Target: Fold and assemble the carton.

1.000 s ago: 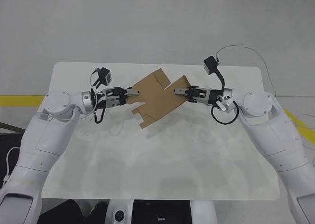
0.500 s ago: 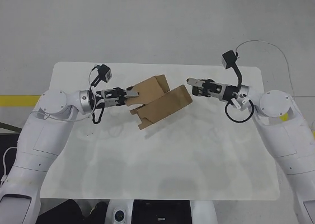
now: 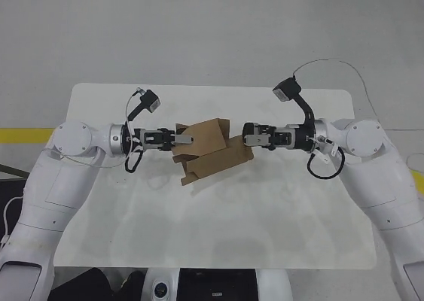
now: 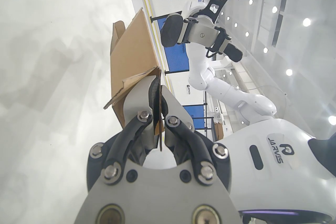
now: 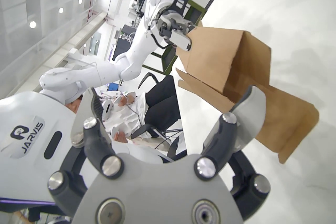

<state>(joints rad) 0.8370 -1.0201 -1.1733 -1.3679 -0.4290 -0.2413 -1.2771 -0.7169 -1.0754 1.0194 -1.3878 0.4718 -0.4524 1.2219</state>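
Brown corrugated cardboard, the half-opened carton (image 3: 210,147) sits in the upper middle of the top view, over the far half of the white desk (image 3: 219,226). Whether its low corner touches the desk I cannot tell. Its long axis slants from lower left to upper right of that frame, with one panel raised like a tent and a flatter part trailing toward the lower left.

The left arm's fingers (image 4: 136,100) are pinched tight on the thin edge of the carton's left end, with cardboard sandwiched between the pads.

The right arm's fingers (image 5: 250,107) are spread wide and grip nothing. They point along the carton's length at its upper-right end. In the right wrist view, one finger sits in front of the lower panel, very near it, though contact is unclear. The other is well out to the side.

With the left end pinned, the free end faces straight into the open right fingers. That arm looks better placed to catch or press the loose panel, probably by closing across the sheet's thickness.
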